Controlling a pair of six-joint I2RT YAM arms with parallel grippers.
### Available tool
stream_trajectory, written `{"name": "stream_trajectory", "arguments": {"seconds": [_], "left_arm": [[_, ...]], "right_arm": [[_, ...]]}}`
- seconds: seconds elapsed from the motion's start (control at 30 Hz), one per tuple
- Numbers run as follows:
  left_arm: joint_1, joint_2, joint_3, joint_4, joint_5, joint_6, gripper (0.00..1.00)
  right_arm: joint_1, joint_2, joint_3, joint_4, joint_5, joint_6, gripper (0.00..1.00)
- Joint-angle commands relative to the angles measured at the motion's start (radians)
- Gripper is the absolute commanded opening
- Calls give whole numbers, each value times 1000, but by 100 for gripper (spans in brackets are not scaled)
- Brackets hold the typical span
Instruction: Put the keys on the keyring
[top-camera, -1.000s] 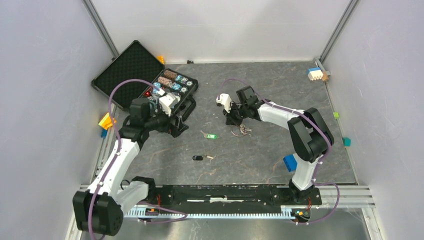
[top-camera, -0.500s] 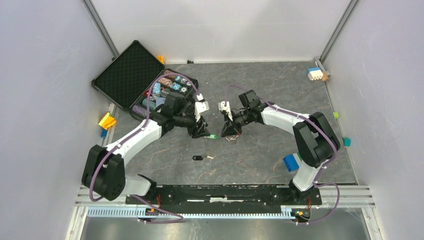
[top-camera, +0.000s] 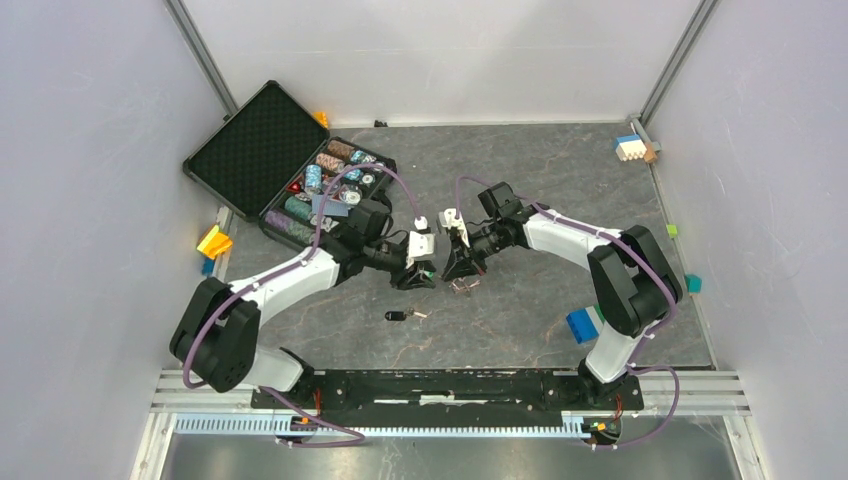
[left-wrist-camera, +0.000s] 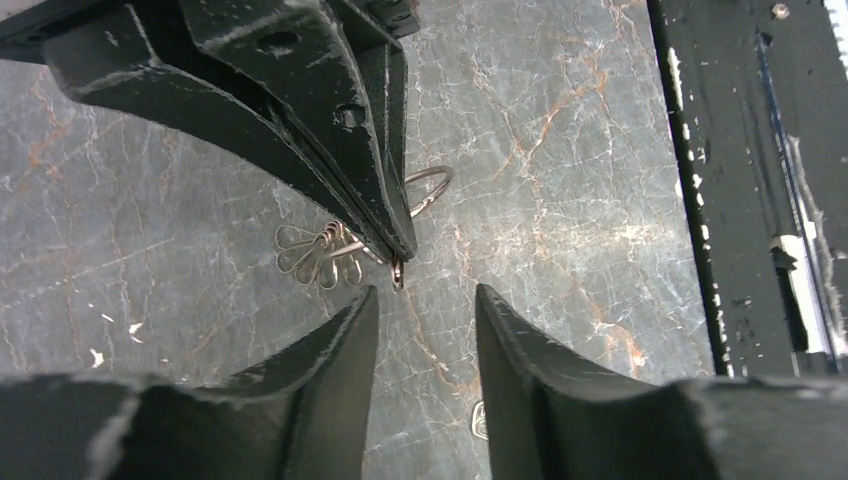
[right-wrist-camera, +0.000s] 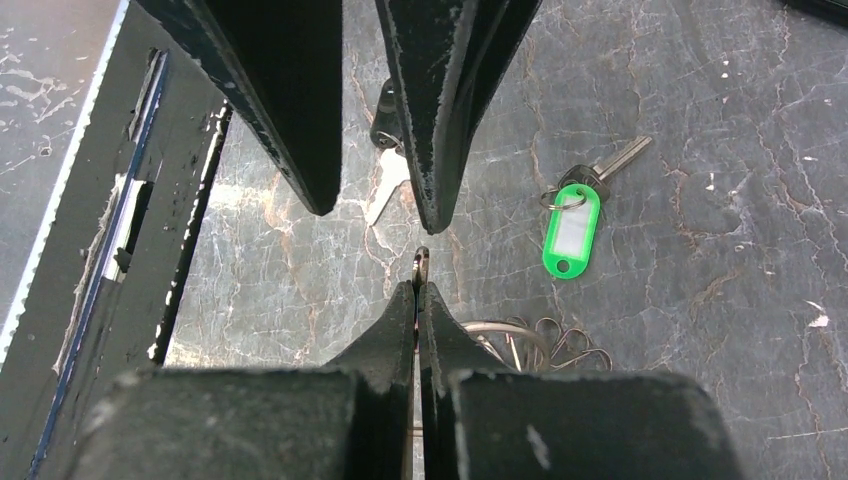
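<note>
Swung over from the black case (top-camera: 250, 140), the left arm now faces the right one tip to tip. That case lies open well behind the left gripper (left-wrist-camera: 425, 300), its compartments packed with coloured rolls (top-camera: 318, 180) whose labels are too small to read. Left jaws stand half apart, holding nothing; the black key (top-camera: 396, 316) lies near them. The right gripper (right-wrist-camera: 418, 295) is pinched tight on the keyring (left-wrist-camera: 445, 178), its wire loops (left-wrist-camera: 320, 255) fanned below, and the green key (right-wrist-camera: 572, 232) lies just ahead. A blue block (top-camera: 580, 325) sits well behind.
</note>
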Motion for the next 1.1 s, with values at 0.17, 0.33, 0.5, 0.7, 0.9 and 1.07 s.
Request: {"name": "stream_trajectory", "arguments": {"seconds": [0.17, 0.33, 0.5, 0.7, 0.9, 1.07], "left_arm": [[-9, 13, -71, 205, 38, 58, 37], [-12, 21, -93, 268, 29, 41, 39], [-17, 37, -84, 268, 19, 36, 39], [-25, 51, -77, 265, 1, 40, 39], [-29, 55, -72, 265, -1, 32, 35], [-33, 69, -67, 264, -5, 22, 29]], "right_arm": [[-1, -39, 5, -5, -42, -33, 0], [-1, -43, 2, -1, -44, -33, 0], [-2, -46, 3, -3, -44, -33, 0], [-2, -48, 2, -5, -42, -33, 0], [-5, -44, 2, -6, -39, -39, 0], [-5, -42, 4, -6, -38, -40, 0]]}}
